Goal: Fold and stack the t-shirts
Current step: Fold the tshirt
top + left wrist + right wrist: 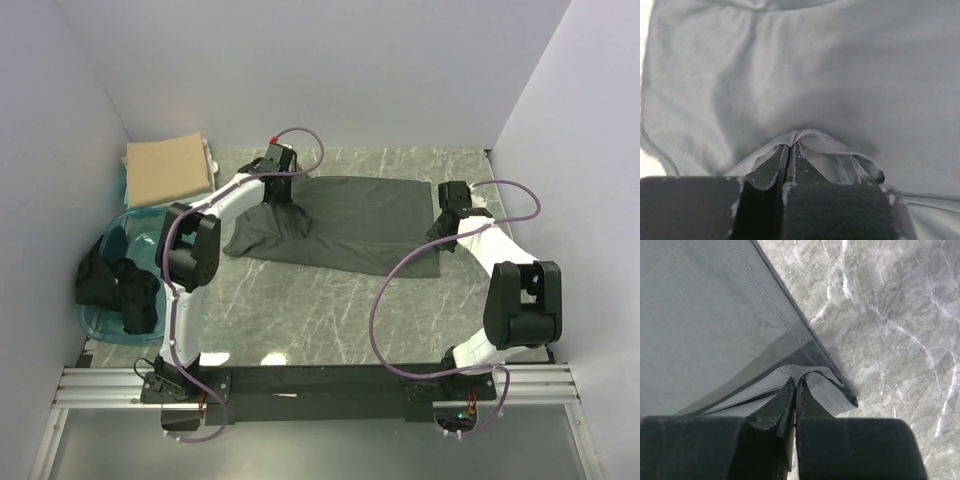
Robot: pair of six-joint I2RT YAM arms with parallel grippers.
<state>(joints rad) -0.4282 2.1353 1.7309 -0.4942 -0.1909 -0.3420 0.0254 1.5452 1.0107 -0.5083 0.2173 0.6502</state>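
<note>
A dark charcoal-grey t-shirt [355, 222] lies spread across the back middle of the marble table. My left gripper [281, 205] is shut on a pinched-up fold of it [800, 137] near its left end, lifting the cloth into a peak. My right gripper [445, 232] is shut on the hemmed right edge [812, 376] of the same shirt, at the cloth's border with the table. A folded tan t-shirt [167, 168] rests at the back left. Black t-shirts [122, 287] lie bunched in the tub at the left.
A translucent teal plastic tub [128, 232] stands at the left edge beside the left arm. White walls close in the back and both sides. Bare marble table [330, 310] lies between the shirt and the arm bases. Purple cables loop over both arms.
</note>
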